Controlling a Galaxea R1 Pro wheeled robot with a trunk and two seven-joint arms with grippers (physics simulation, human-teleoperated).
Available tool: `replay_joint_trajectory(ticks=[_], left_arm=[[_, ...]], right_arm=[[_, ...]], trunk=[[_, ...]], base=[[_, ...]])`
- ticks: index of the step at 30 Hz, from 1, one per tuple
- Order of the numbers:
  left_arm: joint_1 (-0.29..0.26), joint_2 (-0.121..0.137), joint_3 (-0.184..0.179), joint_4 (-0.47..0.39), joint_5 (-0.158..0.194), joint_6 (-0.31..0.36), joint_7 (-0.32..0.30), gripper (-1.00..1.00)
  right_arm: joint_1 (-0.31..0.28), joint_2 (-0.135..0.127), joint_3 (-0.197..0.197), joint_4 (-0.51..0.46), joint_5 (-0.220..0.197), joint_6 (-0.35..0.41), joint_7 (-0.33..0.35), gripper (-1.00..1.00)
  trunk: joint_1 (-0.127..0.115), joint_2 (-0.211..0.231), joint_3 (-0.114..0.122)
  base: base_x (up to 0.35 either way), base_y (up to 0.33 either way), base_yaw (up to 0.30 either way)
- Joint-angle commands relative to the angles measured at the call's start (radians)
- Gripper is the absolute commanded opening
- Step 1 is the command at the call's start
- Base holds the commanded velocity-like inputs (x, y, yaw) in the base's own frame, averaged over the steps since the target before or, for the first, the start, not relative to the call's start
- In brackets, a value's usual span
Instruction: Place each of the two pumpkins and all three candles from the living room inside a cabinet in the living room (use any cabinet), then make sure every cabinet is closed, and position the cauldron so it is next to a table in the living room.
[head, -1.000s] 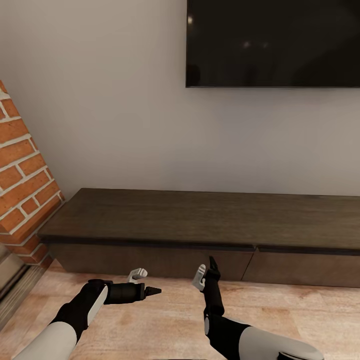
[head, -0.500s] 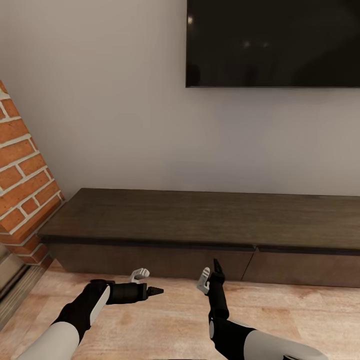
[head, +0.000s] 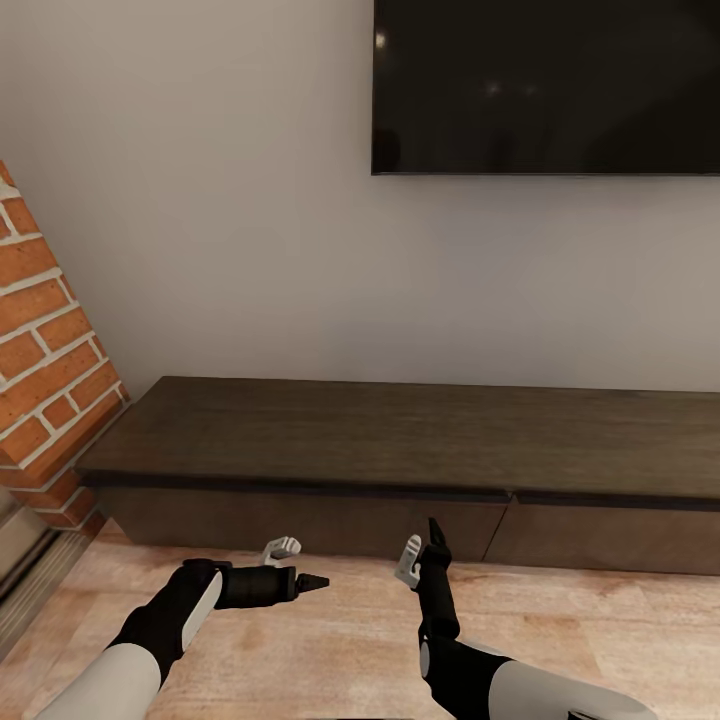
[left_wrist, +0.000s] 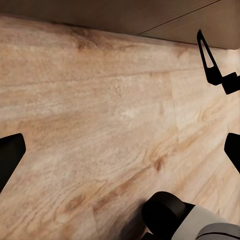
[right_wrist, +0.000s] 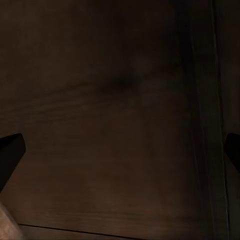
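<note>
Dark-brown wood makes up the cabinet (head: 400, 440), a long low unit standing against the grey wall (head: 200, 200), with its flat drawer fronts (head: 300, 522) all flush and shut. A thin vertical seam between two fronts lies just right of the right gripper.

Both arms reach out low over the floor in front of it. The right gripper (head: 420, 545) points straight at the drawer front, very near it, one pale finger and one black finger standing apart with nothing between them; its wrist camera looks square onto the dark wood grain (right_wrist: 120, 110), black fingertips at either edge. The left gripper (head: 297, 565) is turned sideways toward the right arm, hovering above the planks, its fingers likewise spread and empty. From the left wrist, the light wood floor (left_wrist: 100, 125) runs up to the cabinet's base, and the right gripper's black finger (left_wrist: 209, 60) shows near it.

Above the cabinet hangs a black TV (head: 545, 85). A red brick chimney (head: 45, 370) slants in at the left end.
</note>
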Motion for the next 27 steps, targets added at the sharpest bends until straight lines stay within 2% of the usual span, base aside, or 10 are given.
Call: replay_joint_trajectory(ticks=[1, 12, 27], left_arm=[[0.000, 0.001, -0.005, -0.001, 0.010, 0.006, 0.003, 1.00], [0.000, 0.001, -0.005, -0.001, 0.010, -0.002, 0.003, 1.00], [0.000, 0.001, -0.005, -0.001, 0.010, -0.003, 0.003, 1.00]], right_arm=[[-0.001, 0.000, 0.009, -0.002, -0.007, 0.010, -0.007, 1.00], [-0.001, 0.001, 0.008, -0.002, -0.007, 0.009, -0.087, 1.00], [-0.001, 0.003, 0.010, -0.003, -0.005, 0.009, -0.103, 1.00]], trunk=[[0.000, 0.000, -0.001], [0.000, 0.000, -0.001], [0.000, 0.000, -0.001]], base=[[0.000, 0.000, 0.000], [0.000, 0.000, 0.000], [0.000, 0.000, 0.000]])
